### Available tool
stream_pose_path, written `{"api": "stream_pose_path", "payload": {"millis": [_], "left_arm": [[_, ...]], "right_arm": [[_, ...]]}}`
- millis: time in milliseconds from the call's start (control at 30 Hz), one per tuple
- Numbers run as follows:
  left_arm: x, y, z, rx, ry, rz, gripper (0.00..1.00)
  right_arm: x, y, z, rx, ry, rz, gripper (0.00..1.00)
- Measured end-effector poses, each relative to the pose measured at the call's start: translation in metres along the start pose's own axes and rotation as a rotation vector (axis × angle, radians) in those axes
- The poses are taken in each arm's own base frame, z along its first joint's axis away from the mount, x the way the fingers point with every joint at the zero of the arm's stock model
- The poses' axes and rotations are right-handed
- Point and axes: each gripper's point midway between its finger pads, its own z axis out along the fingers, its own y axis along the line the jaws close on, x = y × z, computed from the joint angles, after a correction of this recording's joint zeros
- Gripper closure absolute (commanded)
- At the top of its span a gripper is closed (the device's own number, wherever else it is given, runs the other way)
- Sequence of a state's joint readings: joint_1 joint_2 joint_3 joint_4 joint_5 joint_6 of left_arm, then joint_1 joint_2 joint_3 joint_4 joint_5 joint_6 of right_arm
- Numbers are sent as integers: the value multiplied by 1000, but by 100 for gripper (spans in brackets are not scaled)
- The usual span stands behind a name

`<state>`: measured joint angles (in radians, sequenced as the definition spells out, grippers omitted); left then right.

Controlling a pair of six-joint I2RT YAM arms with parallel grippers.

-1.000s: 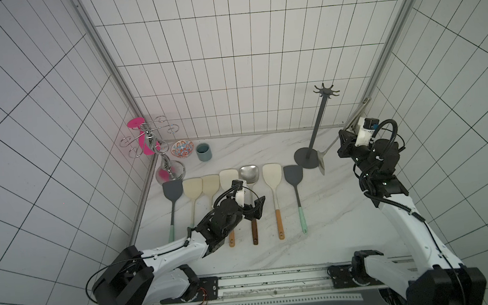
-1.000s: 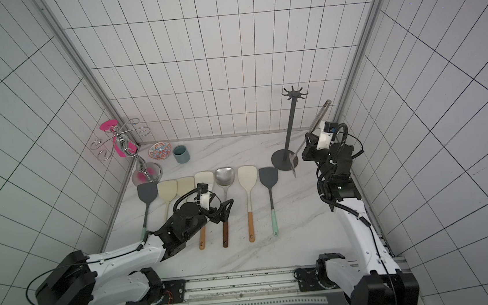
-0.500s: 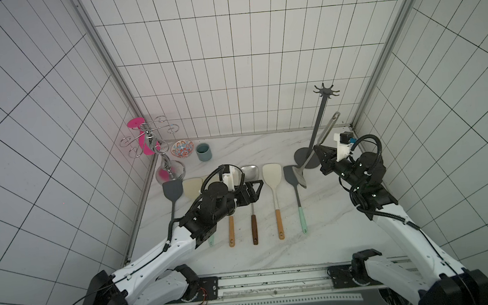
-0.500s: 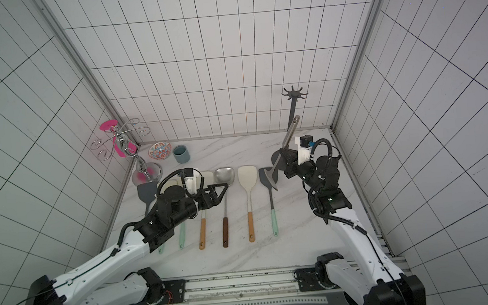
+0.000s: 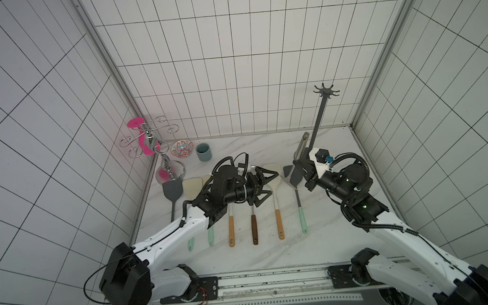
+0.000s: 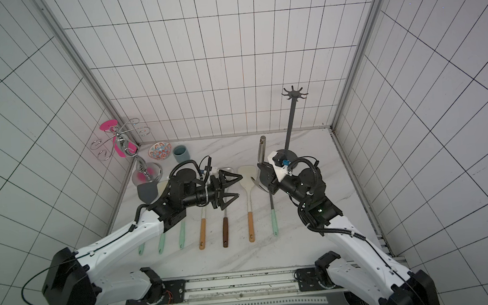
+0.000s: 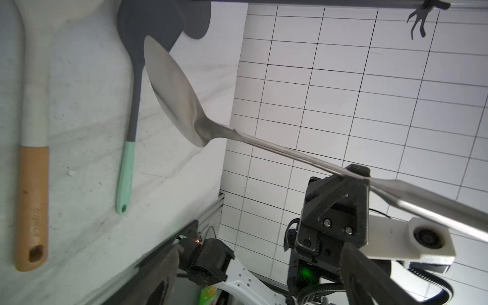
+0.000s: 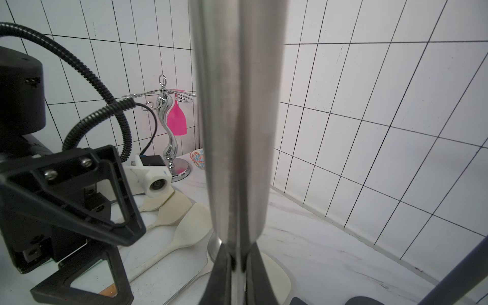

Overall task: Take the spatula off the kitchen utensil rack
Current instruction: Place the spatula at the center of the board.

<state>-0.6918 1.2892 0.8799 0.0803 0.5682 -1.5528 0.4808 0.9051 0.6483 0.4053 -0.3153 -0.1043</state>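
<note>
Above the marble table (image 5: 334, 230) within white-tiled walls (image 5: 229, 70), right tool (image 5: 298, 165) clamps the spatula (image 5: 303, 145), left tool (image 5: 273, 183) gapes empty

Utensil row (image 5: 279, 222) btwn chrome stand (image 5: 165, 163) & kitchen utensil rack (image 5: 319, 119).

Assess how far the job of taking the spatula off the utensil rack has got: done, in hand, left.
Done: the tall dark grey pole rack has bare hooks. In hand: the right gripper is shut on the shiny steel spatula, held above the marble table. Left: probably laying it down; the left gripper is open, empty.
</note>
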Motion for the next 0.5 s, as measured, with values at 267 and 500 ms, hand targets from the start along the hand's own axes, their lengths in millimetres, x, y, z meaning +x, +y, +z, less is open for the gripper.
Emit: {"api": "stream_pose_path", "payload": {"millis": [267, 500], "left_arm": [[0, -6, 25, 60, 112, -248, 3], [-5, -25, 44, 118, 167, -328, 3]], "right_arm": [[0, 19, 0, 6, -29, -90, 100], [-5, 48, 5, -38, -61, -161, 100]]}}
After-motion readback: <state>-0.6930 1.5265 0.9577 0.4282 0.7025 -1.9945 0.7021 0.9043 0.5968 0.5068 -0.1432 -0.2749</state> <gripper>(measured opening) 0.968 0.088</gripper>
